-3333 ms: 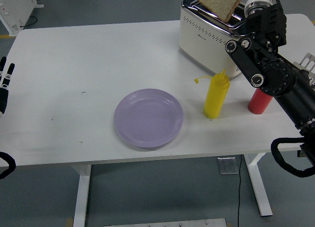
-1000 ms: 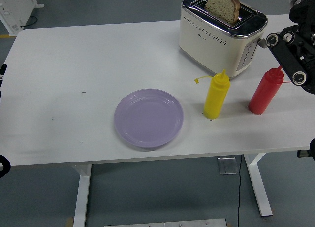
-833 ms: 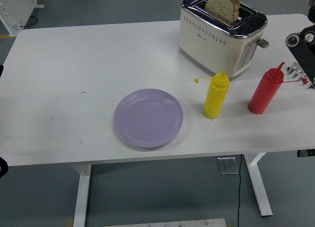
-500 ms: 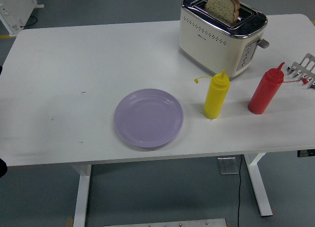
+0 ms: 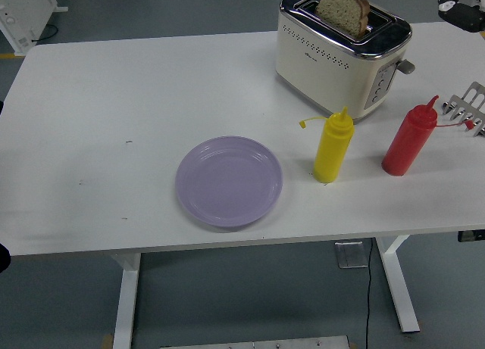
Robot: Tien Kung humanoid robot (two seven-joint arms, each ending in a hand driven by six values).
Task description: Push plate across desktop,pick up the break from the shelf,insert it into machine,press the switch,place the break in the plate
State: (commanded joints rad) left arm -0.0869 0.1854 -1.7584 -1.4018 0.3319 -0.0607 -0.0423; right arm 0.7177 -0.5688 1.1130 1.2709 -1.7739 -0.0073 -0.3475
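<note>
A brown bread slice (image 5: 343, 10) stands upright in a slot of the cream and chrome toaster (image 5: 333, 61) at the back right of the table, its top half sticking out. The toaster's lever (image 5: 407, 66) juts from its right end. A lilac plate (image 5: 229, 181) lies empty near the table's front middle. Only a small black and white part of my right arm (image 5: 461, 2) shows at the top right corner, well clear of the toaster. My left hand is out of sight.
A yellow squeeze bottle (image 5: 333, 146) and a red squeeze bottle (image 5: 409, 139) stand in front of the toaster, right of the plate. A metal wire rack (image 5: 470, 107) sits at the right edge. The white table (image 5: 114, 122) is bare on its left half.
My right arm let go of the bread in the toaster, drew back to the right out of view, and now a bit of it shows at the top right corner.
</note>
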